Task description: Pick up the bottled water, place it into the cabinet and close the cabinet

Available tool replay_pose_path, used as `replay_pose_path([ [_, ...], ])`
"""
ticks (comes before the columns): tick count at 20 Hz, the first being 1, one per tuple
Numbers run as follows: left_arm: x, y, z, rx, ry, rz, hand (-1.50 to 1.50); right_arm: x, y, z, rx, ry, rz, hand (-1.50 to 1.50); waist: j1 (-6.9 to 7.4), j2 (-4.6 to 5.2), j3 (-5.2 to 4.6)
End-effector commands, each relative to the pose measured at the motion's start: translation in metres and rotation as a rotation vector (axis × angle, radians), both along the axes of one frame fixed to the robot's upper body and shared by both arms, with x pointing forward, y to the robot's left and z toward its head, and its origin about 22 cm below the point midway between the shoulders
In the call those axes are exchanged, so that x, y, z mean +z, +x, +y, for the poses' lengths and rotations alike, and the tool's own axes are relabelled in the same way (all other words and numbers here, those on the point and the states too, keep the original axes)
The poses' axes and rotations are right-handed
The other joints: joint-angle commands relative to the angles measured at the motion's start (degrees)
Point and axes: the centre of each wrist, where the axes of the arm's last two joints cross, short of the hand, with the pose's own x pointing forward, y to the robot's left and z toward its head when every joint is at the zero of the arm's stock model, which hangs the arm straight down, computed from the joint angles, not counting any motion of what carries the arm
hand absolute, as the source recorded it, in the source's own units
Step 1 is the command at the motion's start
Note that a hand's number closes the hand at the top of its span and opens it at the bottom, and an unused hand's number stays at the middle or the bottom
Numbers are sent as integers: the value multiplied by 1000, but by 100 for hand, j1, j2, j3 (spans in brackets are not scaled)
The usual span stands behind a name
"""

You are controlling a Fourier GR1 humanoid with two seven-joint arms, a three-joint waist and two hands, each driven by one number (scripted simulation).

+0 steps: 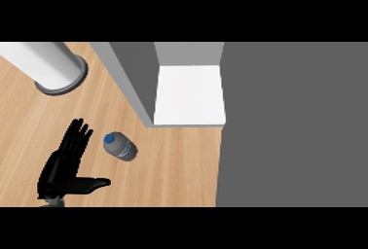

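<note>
We see 1 hand in the head view: the left hand (66,163), low at the view's left over the wooden counter (179,165). Its fingers (76,137) are straight and held together, pointing up the view; the thumb (92,184) sticks out to the right. It's fully open and has hold of nothing. Our right hand shows nowhere in this view.

The bottled water (120,146) stands on the counter just right of the fingers, apart from them, with a strip of bare wood between. It has a blue cap (110,138) and a grey-blue body, which appears to lean toward the lower right from where we look. It sits above the thumb, not touching it.

The cabinet (188,92) is up and right of the bottle. Its white inside shelf is visible, so it's open. A grey side panel (133,78) runs diagonally along its left, ending near the bottle's upper right. A big dark grey surface (295,126) fills the view's right side, edge against the cabinet opening; we can't tell if it's the door or a wall.

At top left stands 1 white cylinder (43,61) on a grey ring base (68,82), well apart from the bottle.
</note>
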Motion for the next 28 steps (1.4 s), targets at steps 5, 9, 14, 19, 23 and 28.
replay_pose_path([
  [5, -34, 14, 1, -7, -88, 65, -150, -2, -4, 9, 7, -12, 1, -150, 11, -4, 1],
  [9, -62, 15, 6, -13, -131, 95, -150, 1, -6, -5, 8, 1, 13, -150, -16, 9, -2],
  [14, -78, 26, -13, -11, -109, 61, -150, -8, -9, 0, 33, -19, -10, -150, -27, 4, -1],
  [19, -90, 27, -19, -25, -121, 77, -150, -11, 4, 31, 22, 1, -27, -150, -28, 13, -5],
  [23, -86, 36, -4, -47, -152, 71, -150, -2, -11, 14, 39, 0, 2, -150, -56, 12, -5],
  [28, -88, 38, -11, -72, -230, 86, -150, -9, 6, 11, 12, 5, 8, -150, -20, 12, -3],
])
